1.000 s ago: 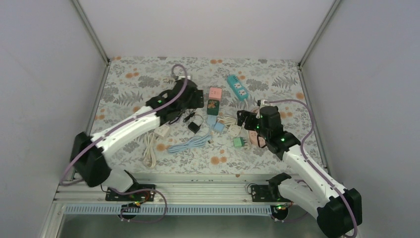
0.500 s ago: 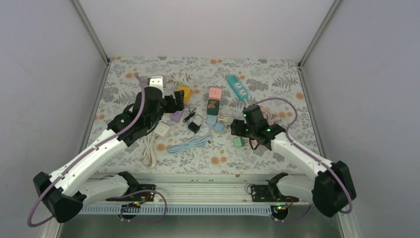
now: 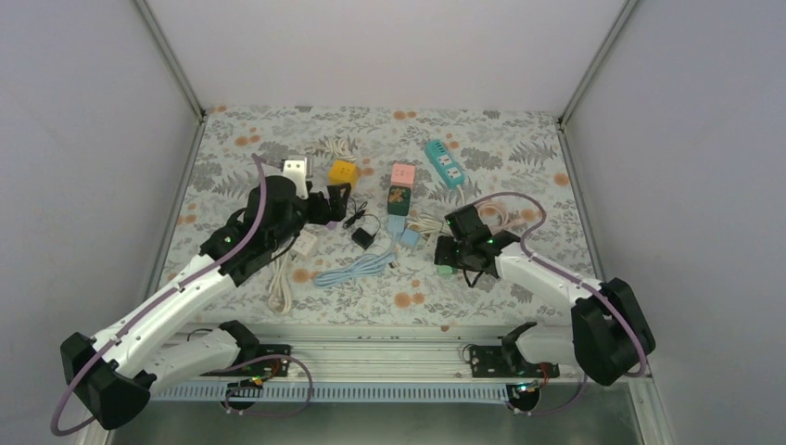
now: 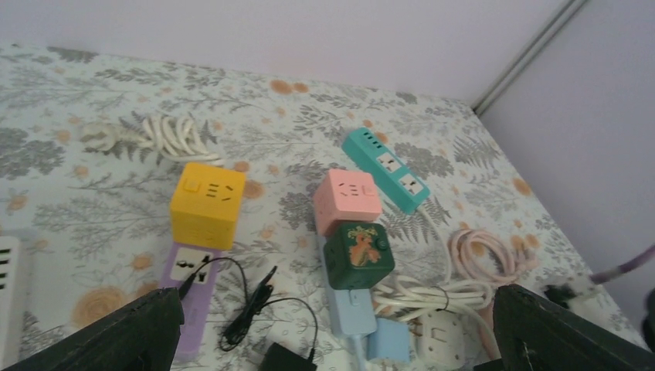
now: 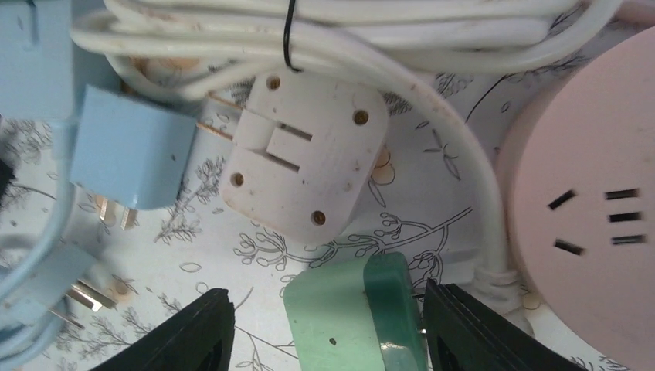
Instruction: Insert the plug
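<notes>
Grasp step. Right gripper [image 5: 328, 328] straddles green plug [image 5: 347, 317], jaws part-spread, not pinching yet. Left gripper [image 4: 336, 332] spread wide, empty. Next, likely: pinch squarely, lift level.

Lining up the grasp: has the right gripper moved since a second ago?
Yes: in the top view the right gripper has dropped toward the near edge, away from the teal power strip, to straddle the green plug.

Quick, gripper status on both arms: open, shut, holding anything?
Left gripper: open, holding nothing.
Right gripper: open, fingers either side of the small green plastic plug, with a gap showing on one side; not clamped.
</notes>
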### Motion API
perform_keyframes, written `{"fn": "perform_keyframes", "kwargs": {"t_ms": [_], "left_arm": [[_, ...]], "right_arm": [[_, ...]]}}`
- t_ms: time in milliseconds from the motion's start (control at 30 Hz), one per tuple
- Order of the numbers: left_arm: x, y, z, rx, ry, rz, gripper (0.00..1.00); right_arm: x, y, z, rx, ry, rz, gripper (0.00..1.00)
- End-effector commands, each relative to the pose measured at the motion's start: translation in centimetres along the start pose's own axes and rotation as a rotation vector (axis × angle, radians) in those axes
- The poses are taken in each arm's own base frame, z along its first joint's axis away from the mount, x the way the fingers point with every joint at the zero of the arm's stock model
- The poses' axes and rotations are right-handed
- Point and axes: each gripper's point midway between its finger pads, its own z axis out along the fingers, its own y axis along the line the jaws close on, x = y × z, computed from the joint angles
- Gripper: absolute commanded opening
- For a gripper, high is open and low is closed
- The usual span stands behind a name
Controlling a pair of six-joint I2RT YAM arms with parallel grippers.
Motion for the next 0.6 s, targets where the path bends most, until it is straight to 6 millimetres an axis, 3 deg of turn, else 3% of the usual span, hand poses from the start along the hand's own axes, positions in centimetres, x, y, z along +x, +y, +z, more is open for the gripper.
{"fn": "perform_keyframes", "kwargs": {"t_ms": [0,167,400,567], "left_arm": [[-0.2,-1.5,0.4,0.082,-0.002,0.001,1.00],[0.5,-1.8,1.0,0.104,0.017,-0.021,1.00],[0.7,-1.7,1.3,0.099,0.033,-0.025,1.00],[0.9,-1.6,1.7,0.086,0.041,-0.030,1.00]], "right_arm": [[1.3,1.0,0.7,-0.035,0.084,-0.043,0.60],[3.5,0.3,2.2,0.016,0.162,-0.071,0.59],[3.9,1.5,2.0,0.024,0.167,-0.111,0.58],[3.5,-0.3,2.4,0.172,0.140,-0.132,0.59]]}}
